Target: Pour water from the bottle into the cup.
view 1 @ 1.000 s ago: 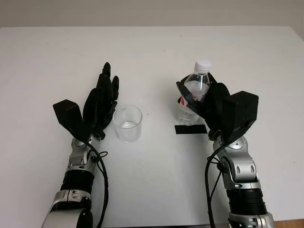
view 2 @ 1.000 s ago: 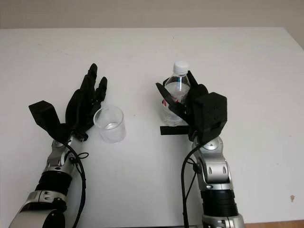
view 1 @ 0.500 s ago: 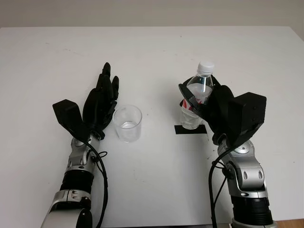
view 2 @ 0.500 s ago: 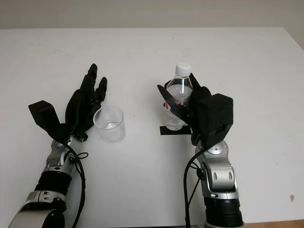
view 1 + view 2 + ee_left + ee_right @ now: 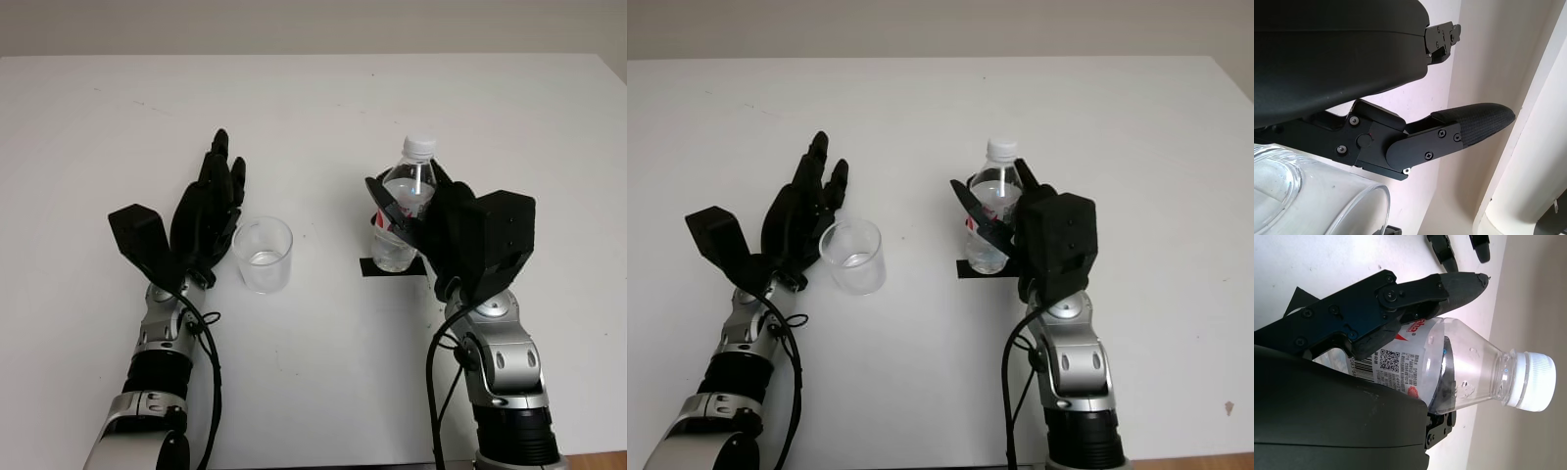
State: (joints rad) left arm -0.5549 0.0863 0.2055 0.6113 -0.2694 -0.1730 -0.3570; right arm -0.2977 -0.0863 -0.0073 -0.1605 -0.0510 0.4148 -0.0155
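Observation:
A clear plastic water bottle [image 5: 402, 211] with a white cap and red label stands upright on a black tape mark [image 5: 376, 267], right of centre. My right hand [image 5: 429, 217] is shut on it, its fingers [image 5: 1415, 296] wrapped around the labelled body [image 5: 1464, 374]. A clear cup [image 5: 263, 255] with a little water in its bottom sits left of the bottle. My left hand [image 5: 208, 211] is open just left of the cup, palm toward it. The cup's rim [image 5: 1312, 193] lies close under that hand's finger [image 5: 1469, 125].
The white table [image 5: 313, 108] stretches wide behind and to both sides of the hands. Its far edge meets a pale wall. A gap of about a hand's width separates cup and bottle.
My right hand and the bottle have shifted slightly toward me, and the bottle now stands straighter over the black mark. The left hand and cup have not moved.

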